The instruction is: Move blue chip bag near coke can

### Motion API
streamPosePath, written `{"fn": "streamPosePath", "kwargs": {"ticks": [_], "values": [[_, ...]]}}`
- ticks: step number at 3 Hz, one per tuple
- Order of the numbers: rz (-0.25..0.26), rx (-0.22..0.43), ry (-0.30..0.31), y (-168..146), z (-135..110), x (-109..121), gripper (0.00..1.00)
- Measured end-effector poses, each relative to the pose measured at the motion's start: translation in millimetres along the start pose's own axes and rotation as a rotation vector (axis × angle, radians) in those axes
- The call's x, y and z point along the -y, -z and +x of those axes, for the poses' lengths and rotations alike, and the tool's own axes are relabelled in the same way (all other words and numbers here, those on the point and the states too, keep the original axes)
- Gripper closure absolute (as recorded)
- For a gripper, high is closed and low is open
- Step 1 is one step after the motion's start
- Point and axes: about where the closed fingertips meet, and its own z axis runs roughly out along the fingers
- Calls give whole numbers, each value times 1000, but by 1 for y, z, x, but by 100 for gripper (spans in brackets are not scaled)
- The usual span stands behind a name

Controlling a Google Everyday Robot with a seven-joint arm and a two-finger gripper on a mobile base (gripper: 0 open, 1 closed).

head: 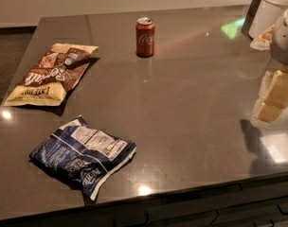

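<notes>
The blue chip bag (83, 156) lies crumpled near the table's front left corner, with its white label panel facing up. The coke can (145, 37) stands upright at the far middle of the dark table (191, 103), well apart from the bag. My gripper (275, 97) hangs at the right edge of the view, above the table's right side. It is far from both the bag and the can, and holds nothing that I can see.
A larger brown-and-yellow snack bag (53, 74) lies at the left side, left of the can and behind the blue bag. A white container (271, 11) and a dark flat item (262, 39) stand at the far right corner. The table's front edge runs just below the blue bag.
</notes>
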Motion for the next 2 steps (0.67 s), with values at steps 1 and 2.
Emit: {"fn": "streamPosePath", "kwargs": {"ticks": [1,2], "values": [[0,0,0,0,0,0,0],[5,5,10,1,-4,-1,0]]}}
